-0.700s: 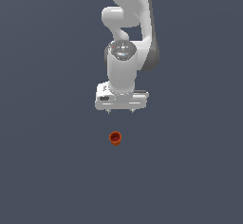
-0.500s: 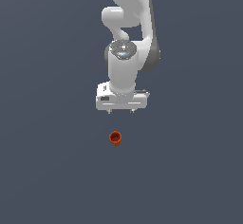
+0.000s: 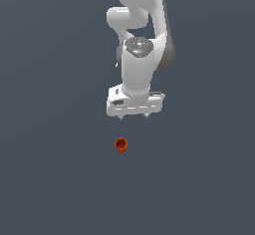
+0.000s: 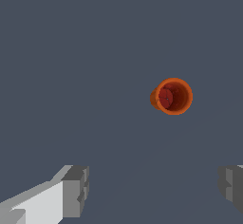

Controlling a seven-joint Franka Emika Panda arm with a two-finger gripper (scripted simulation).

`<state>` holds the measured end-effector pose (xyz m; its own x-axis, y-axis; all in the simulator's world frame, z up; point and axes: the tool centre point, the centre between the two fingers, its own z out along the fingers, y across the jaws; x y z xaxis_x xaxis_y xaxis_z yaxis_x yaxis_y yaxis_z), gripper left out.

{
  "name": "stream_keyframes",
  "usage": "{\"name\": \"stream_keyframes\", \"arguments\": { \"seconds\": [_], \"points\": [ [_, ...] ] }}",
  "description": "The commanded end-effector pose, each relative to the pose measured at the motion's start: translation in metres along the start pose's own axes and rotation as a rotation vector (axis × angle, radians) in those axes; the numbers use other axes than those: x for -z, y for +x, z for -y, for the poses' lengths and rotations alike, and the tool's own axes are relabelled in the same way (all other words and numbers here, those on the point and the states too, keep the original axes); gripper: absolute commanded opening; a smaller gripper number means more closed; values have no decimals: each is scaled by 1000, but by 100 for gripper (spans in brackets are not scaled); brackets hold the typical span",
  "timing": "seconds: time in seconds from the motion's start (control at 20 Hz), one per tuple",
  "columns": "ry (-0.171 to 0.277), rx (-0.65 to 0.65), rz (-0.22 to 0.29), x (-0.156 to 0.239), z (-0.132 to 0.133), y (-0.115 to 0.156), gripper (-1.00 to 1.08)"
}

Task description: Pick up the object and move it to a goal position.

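Observation:
The object [image 3: 120,145] is a small orange-red cup resting on the flat dark grey floor, its open mouth facing up. In the exterior view the white gripper [image 3: 134,118] hangs above it, pointing down, well clear of the cup and slightly toward the exterior view's right. The wrist view looks into the cup [image 4: 172,96] from above, showing its round rim and red inside. Both grey fingertips [image 4: 76,191] stand far apart there, so the gripper [image 4: 154,187] is open with nothing between its fingers. The cup lies ahead of the fingers, not between them.
Plain dark grey floor [image 3: 55,179] surrounds the cup on all sides. The white arm [image 3: 142,40] rises above the gripper. No other objects are in view.
The gripper has shifted a little toward the exterior view's right. The cup has stayed where it was.

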<state>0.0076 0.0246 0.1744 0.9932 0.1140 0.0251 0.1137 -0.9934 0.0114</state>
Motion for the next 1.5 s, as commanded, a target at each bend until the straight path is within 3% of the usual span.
{"name": "stream_keyframes", "arguments": {
  "seconds": [0.0,0.95,1.45],
  "points": [
    [0,-1,1,-1,-2,1,100],
    [9,-2,20,-69,-47,48,100],
    [11,-2,25,-88,-59,57,100]
  ]
}}
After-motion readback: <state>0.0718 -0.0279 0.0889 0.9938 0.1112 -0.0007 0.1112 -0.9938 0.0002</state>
